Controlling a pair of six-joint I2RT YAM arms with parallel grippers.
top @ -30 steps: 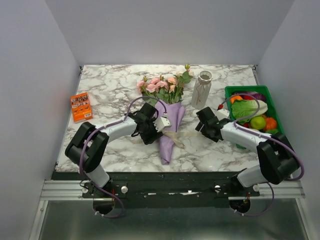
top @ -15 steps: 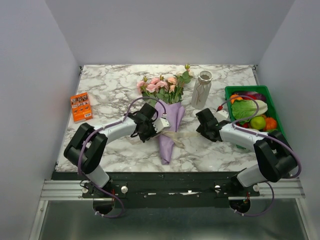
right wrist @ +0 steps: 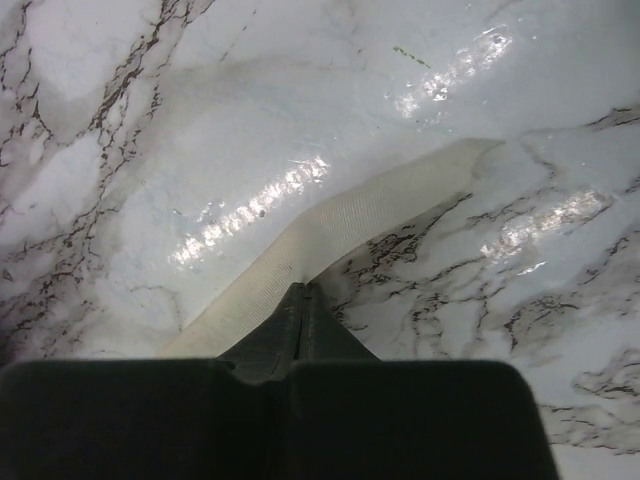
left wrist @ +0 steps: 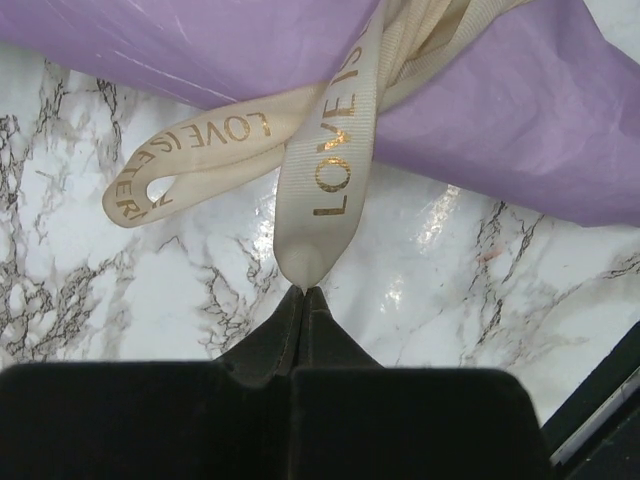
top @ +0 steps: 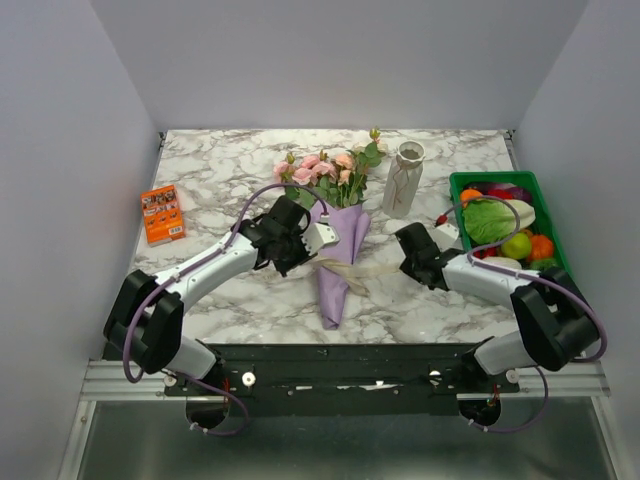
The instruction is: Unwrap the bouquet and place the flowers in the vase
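The soft, likely slippery ribbon [left wrist: 335,150] is pinched by its tails: closed left gripper [left wrist: 302,290] at the bouquet's [top: 340,235] nine o'clock, closed right gripper [right wrist: 300,288] at three.

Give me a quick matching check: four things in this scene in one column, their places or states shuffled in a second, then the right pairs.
Things:
1. left pincer
2. slim cream-white ceramic vase
3. small orange printed box
4. green plastic crate of vegetables

Places or states:
A. by the left edge of the white marble table
B. shut on a tail of the beige ribbon
C. by the table's right edge
D. upright, just right of the pink roses

Pairs: 1-B, 2-D, 3-A, 4-C
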